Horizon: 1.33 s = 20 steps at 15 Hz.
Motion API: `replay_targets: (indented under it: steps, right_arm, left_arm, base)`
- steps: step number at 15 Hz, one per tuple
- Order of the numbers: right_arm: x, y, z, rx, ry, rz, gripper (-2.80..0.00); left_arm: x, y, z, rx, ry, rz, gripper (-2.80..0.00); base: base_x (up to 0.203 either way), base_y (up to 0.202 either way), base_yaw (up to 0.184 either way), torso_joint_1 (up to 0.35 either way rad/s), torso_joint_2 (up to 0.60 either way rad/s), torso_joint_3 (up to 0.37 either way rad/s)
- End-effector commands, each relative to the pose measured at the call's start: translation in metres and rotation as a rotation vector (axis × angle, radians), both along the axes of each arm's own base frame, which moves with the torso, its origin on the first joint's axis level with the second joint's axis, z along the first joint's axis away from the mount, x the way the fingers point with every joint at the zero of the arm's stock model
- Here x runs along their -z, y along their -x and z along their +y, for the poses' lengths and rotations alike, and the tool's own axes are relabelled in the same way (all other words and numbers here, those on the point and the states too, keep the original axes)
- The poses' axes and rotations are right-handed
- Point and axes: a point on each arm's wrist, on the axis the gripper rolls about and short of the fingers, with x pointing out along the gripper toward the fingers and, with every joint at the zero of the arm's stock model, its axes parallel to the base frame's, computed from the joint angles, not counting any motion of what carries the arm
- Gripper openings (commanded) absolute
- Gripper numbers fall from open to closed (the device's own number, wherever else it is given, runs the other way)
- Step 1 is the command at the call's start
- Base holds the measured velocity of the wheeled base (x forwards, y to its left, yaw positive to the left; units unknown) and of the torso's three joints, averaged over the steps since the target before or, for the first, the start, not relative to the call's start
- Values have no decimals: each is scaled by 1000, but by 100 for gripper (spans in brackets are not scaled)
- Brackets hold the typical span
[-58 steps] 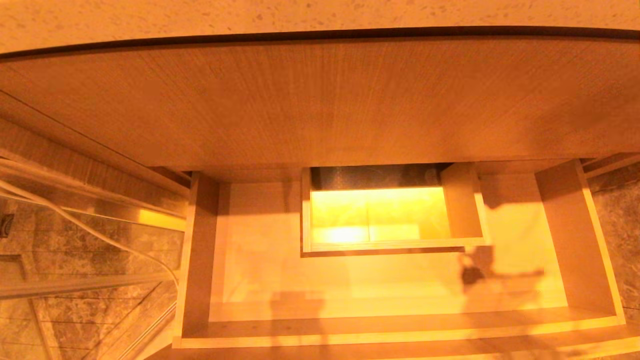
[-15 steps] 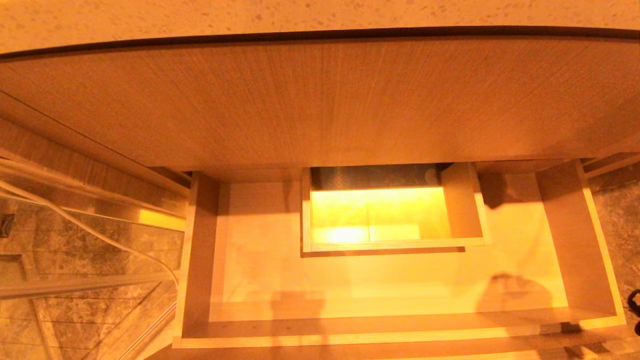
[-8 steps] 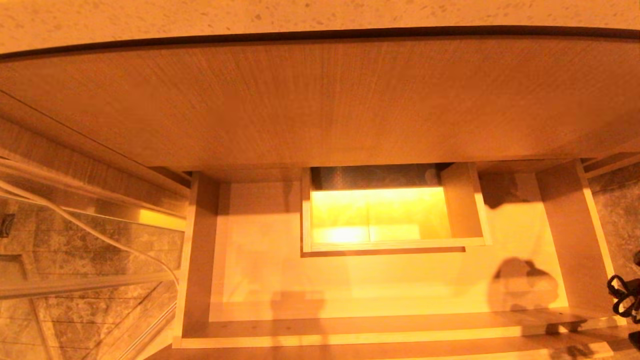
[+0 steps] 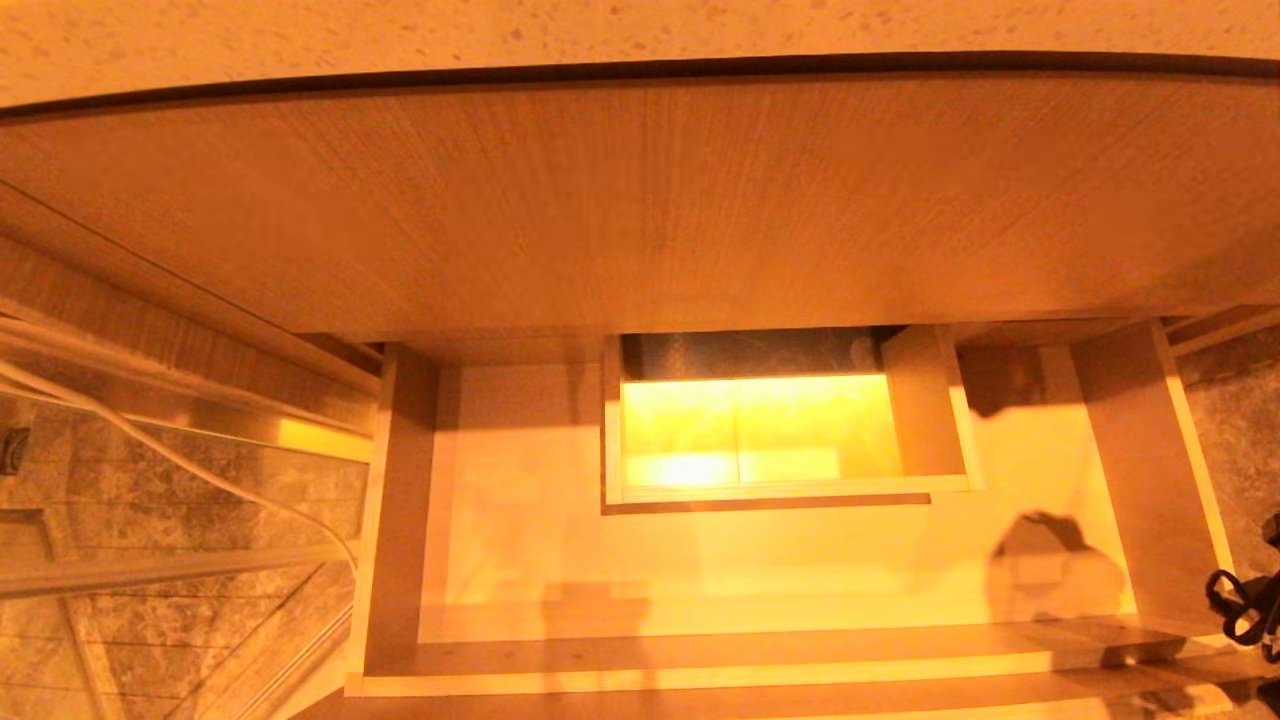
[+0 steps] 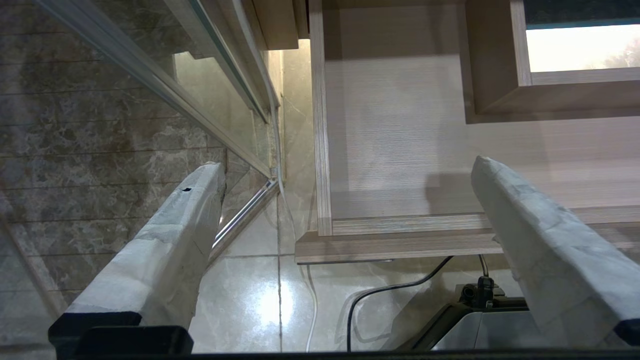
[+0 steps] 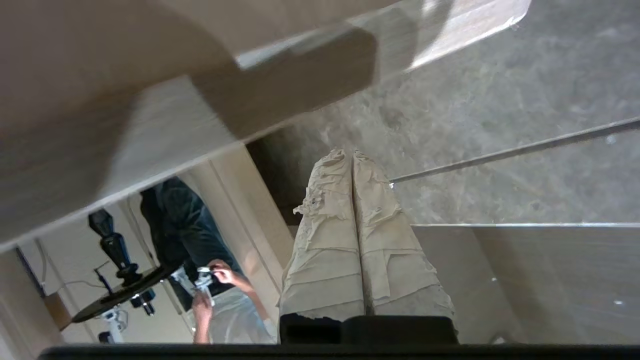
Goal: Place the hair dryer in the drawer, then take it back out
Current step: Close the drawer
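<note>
The drawer [image 4: 400, 660] stands pulled out below the cabinet, wide and shallow, pale wood, with a boxed notch [image 4: 925, 410] at mid-back. Its floor [image 4: 520, 540] is bare apart from a rounded shadow at the right front. The hair dryer is not in any view. My left gripper [image 5: 346, 165] hangs open over the drawer's front left corner [image 5: 320, 227], nothing between its padded fingers [image 5: 170, 245]. My right gripper [image 6: 351, 155] is shut with nothing in it; part of the right arm [image 4: 1245, 605] shows outside the drawer's right wall.
The large wood-grain front panel [image 4: 640, 200] and stone countertop [image 4: 640, 25] overhang the drawer's back. A white cable [image 4: 180, 460] and glass panel stand left of it. A black cable [image 5: 380, 295] lies on the tiled floor. A person [image 6: 200, 260] shows in the right wrist view.
The dark part of my right arm has come into view at the right edge and moved down. The shadow on the drawer floor has slid toward the right front corner.
</note>
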Motion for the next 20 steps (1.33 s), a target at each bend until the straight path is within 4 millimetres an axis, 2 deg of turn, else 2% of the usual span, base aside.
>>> replay_targets:
  steps: [1,20]
  right_arm:
    - [5,-2,-3,5,-3,12,-280]
    - [-10,-20,-13,-32,46,-194,-280]
  left_arm:
    - [0,0,0,0,0,0,0]
    - [0,0,0,0,0,0,0]
  base:
    - [0,0,0,0,0,0]
    - [0,0,0,0,0,0]
